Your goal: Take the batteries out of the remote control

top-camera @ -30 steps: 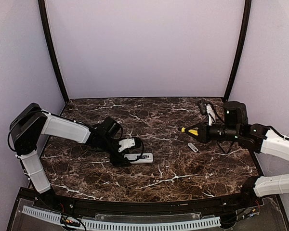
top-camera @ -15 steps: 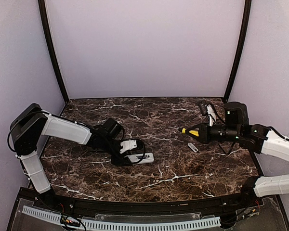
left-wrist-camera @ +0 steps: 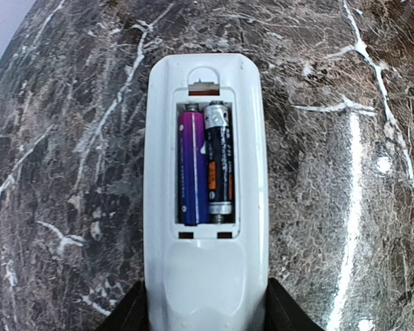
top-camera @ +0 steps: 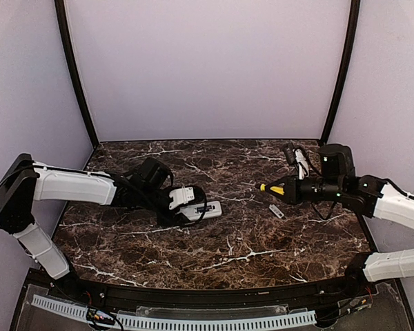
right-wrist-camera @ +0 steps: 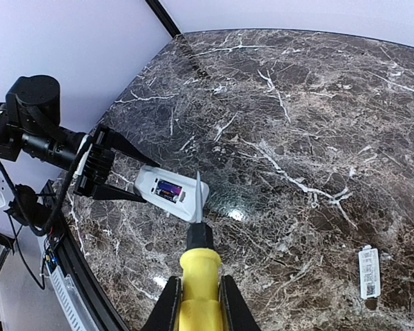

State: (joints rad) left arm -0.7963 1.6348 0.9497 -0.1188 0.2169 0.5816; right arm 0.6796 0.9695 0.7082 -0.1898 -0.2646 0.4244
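the remote control (left-wrist-camera: 205,276), a slim white bar, sits at the left of centre over a dark marble table (top-camera: 248,241), its back facing up and its battery bay uncovered. two batteries lie side by side inside that bay, touching along their length: a purple battery (left-wrist-camera: 192,169) on one side and a dark battery (left-wrist-camera: 219,162) with an orange-red band on the other. both are seated in the bay. the left gripper (top-camera: 186,209) grasps the remote control at its end furthest from the bay's latch notch, one dark finger (left-wrist-camera: 124,316) pressed flush against each long edge. whether the remote control rests on the marble or is lifted just off it cannot be told. well to the right of the remote control, the right gripper (right-wrist-camera: 199,303) is clenched around a yellow stick (right-wrist-camera: 200,269), whose dark neck and pale flat tip point toward the remote control without touching it. a small flat rectangular cover (top-camera: 277,211) lies on the marble, well apart from the remote control on its right, near the yellow stick and below it in the top view.
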